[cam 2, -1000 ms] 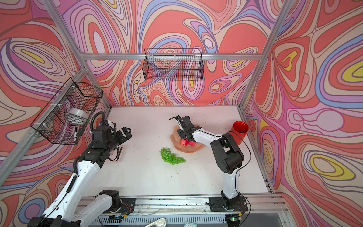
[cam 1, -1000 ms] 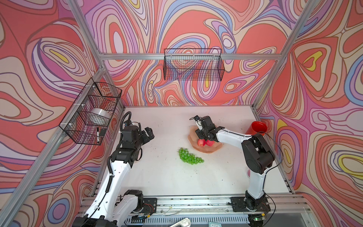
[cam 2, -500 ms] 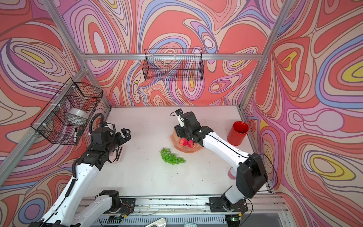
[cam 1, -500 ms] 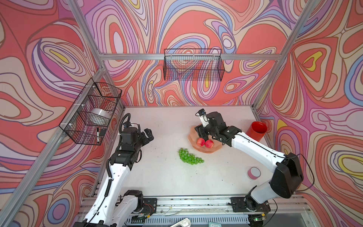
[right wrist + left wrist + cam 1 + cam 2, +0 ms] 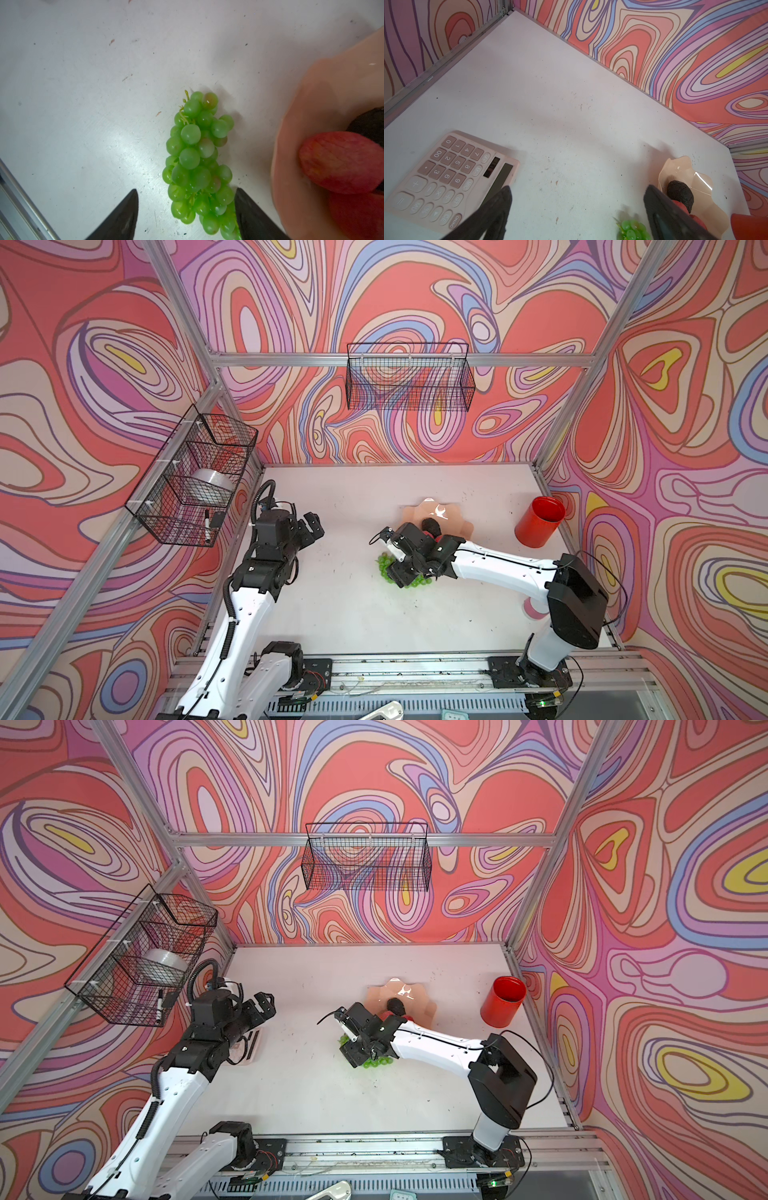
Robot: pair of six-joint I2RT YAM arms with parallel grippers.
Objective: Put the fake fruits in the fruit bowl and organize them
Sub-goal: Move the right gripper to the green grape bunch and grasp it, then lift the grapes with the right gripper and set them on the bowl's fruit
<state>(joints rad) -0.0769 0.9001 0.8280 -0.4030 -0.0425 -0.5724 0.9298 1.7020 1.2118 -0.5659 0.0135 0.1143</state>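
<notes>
Right wrist: right pincer (image 5: pixel 186 190) spread astride grapes (image 5: pixel 197 149).

Two slim arms: glossy white link shells, boxy black joints. Thin black cables (image 5: pixel 507 559) trace the right arm (image 5: pixel 490 572); a ribbed black hose (image 5: pixel 255 499) loops over the left arm (image 5: pixel 249 614). Left tool (image 5: pixel 577 191) and right tool (image 5: pixel 187 193) have black, tapered fingers (image 5: pixel 500 207).

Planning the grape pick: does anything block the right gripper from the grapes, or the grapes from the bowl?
Nothing visible does. The right gripper hangs open directly over the grapes, and only bare table lies between them and the fruit bowl.
</notes>
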